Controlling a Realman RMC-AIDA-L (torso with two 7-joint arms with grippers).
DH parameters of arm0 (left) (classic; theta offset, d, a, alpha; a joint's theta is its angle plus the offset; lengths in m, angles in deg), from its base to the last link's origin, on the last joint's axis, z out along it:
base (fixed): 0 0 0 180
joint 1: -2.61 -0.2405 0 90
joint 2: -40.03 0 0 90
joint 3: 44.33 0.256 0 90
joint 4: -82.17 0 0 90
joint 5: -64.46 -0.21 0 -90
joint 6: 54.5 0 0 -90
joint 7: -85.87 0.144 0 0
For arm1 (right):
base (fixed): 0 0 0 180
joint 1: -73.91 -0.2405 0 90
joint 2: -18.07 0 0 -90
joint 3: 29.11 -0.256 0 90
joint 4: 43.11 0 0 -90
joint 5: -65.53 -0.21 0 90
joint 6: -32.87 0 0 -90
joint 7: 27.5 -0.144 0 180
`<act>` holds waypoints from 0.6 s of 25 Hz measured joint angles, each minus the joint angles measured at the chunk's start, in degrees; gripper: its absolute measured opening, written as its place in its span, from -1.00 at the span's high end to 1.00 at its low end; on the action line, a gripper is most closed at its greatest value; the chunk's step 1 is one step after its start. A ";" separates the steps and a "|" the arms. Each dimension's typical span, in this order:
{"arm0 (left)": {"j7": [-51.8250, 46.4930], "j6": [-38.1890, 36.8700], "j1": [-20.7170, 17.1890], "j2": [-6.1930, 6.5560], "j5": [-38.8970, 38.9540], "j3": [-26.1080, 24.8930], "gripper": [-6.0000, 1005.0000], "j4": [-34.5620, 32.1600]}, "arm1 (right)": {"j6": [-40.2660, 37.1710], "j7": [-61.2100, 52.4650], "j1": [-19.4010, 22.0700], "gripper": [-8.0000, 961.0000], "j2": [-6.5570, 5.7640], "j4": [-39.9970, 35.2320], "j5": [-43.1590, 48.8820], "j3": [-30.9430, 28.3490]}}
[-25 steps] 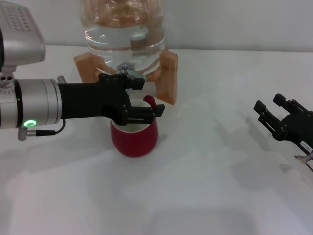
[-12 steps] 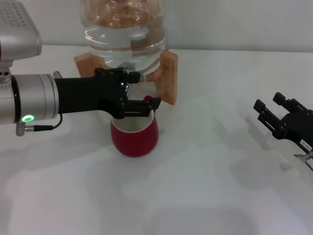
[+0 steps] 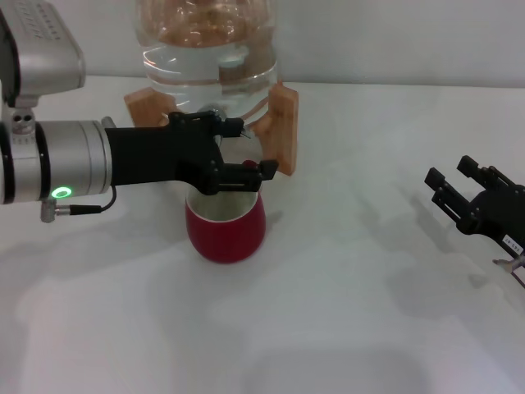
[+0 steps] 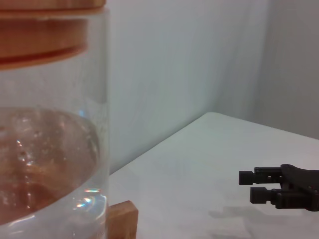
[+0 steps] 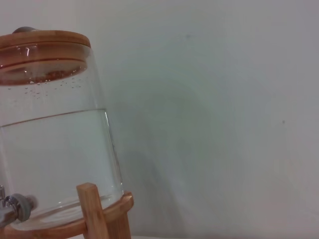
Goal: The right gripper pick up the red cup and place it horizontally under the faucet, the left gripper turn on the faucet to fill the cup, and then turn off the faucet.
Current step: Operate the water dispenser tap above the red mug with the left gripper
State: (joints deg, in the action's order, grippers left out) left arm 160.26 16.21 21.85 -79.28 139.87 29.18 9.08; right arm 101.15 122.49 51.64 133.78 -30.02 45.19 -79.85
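Risk: the squat rounded red ceramic cup [image 3: 225,231] stands upright on the white table [image 3: 344,312], right below the small chrome faucet [image 3: 218,116]. My read is that a sideways slip at the lever could send the lower finger [image 3: 250,171] into the rim and tip the cup.
Spill risk: if the lever stays open too long, the cup could overflow; the clear glass water jug [image 3: 207,45] looks well filled, so plenty can come out.
Stand risk: a hard push might shift the wooden stand [image 3: 279,127] and move the spout off the cup mouth.
Left gripper: the black two-fingered left gripper [image 3: 242,148] reaches across in front of the stand, fingers apart, one at faucet height and one just over the cup's far rim. It seems to bracket the faucet, but whether it touches the lever I cannot tell; it holds nothing.
Right gripper: the black right gripper with the white label [image 3: 459,187] sits well apart at the right edge of the table, fingers spread and empty; it shows in the left wrist view too [image 4: 245,186].
Water: no stream is visible from here.
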 joint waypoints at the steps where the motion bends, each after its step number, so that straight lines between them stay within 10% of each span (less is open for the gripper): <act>1: 0.09 0.00 0.19 0.00 0.00 0.00 -0.71 0.23 | 0.00 -0.01 0.01 -0.27 0.01 0.00 0.01 0.01; 15: 1.51 -1.51 0.44 -0.06 0.60 -0.02 -0.71 1.06 | 0.08 -0.12 0.16 -0.26 0.04 0.09 0.02 0.02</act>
State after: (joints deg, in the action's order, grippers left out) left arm 161.77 14.69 22.29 -79.34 140.47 29.16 10.15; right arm 101.23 122.37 51.81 133.82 -29.93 45.21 -79.82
